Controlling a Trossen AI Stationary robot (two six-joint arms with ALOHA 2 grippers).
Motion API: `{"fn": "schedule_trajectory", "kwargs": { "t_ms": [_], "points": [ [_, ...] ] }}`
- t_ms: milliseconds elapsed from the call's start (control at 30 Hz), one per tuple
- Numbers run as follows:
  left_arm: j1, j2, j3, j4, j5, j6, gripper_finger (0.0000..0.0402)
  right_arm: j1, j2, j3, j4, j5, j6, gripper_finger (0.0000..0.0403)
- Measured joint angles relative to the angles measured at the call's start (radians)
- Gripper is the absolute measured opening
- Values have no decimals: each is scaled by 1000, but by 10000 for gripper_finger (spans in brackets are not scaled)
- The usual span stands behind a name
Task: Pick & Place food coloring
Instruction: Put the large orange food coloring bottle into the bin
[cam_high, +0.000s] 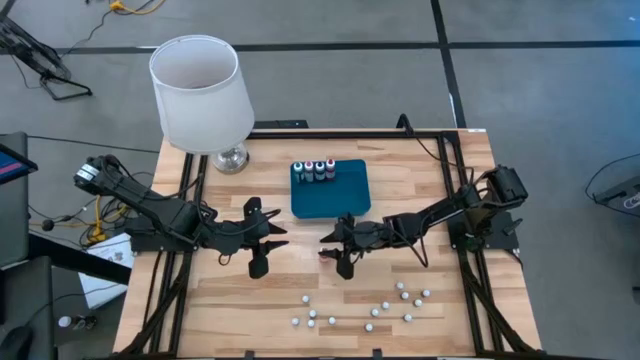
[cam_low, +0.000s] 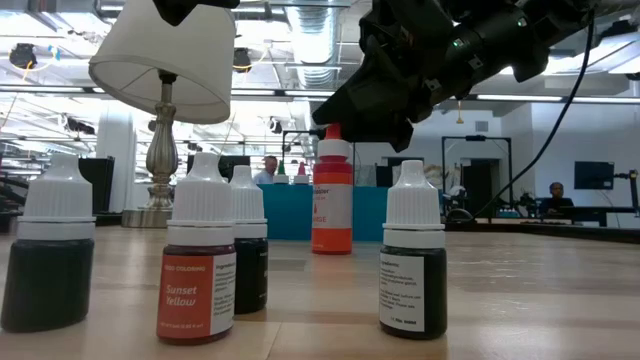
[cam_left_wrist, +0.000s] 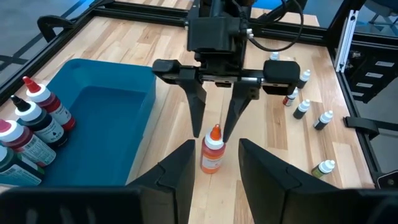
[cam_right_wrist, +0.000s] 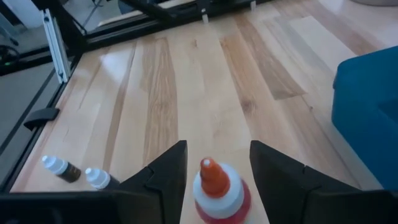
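Teal tray (cam_high: 340, 195) sitting mid-frame in the high view, on the wood surface (cam_high: 300, 290). Holds a short row of bottles (cam_high: 314, 170) standing along its upper-left edge, white caps with reddish and dark bodies; rest of the tray bare. Same row shows at the far left of the left wrist view, tucked against the tray wall.

Orange bottle (cam_left_wrist: 212, 149) standing upright on the surface, outside the tray, just below its lower edge in the high view. Right hand (cam_left_wrist: 213, 132) hanging over it, fingers partly open and straddling the cap, one on each side. Looks like small gaps both sides, so not gripped as far as can be made out.

Left hand (cam_high: 258, 264) left of centre in the high view, facing the orange bottle, fingers partly apart, nothing between them.

Loose bottles (cam_high: 370, 305) scattered lower right in the high view, mostly just white caps visible from above.

Up close in the low view: "Sunset Yellow" readable on the orange-label bottle (cam_low: 196, 290) at lower left. Dark bottles around it carry fine print too small to read.

Lamp (cam_high: 200, 95) at upper left.
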Motion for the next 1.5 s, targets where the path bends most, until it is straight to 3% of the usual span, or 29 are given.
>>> {"fn": "schedule_trajectory", "kwargs": {
  "t_ms": [267,900,1500],
  "points": [
    [0,0,0,0,0,0,114,10,0,0,-18,2,-17,148],
    [0,0,0,1,0,-6,114,14,0,0,-27,2,-18,42],
    [0,0,0,1,0,-6,114,14,0,0,-29,2,-2,41]
  ]
}}
